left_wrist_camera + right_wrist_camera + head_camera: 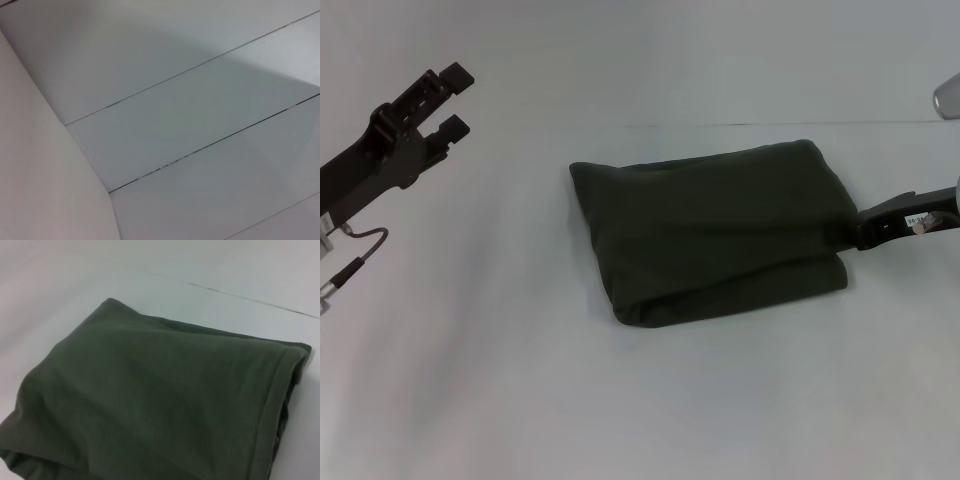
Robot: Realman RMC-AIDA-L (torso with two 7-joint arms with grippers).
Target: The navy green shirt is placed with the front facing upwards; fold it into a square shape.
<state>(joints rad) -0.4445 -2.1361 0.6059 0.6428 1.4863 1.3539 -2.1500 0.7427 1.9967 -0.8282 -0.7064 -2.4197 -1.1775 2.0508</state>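
I am seeing the navy green shirt [710, 230] lying folded at the frame's centre on the tabletop [500, 400]. The right gripper [865, 232] is touching its right edge; whether its jaws are pinching cloth I cannot tell, so pulling away may drag the fold open. The left gripper [448, 98] is hanging open and empty at upper left, with wide free room around.

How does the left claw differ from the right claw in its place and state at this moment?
1. The left claw hangs raised at the left, well apart from the shirt; the right claw sits low at the shirt's right edge, touching it.
2. The left claw's two fingers stand apart and empty; the right claw's fingers are hidden by the cloth, so their state cannot be told.

Both are black, above the same white table.
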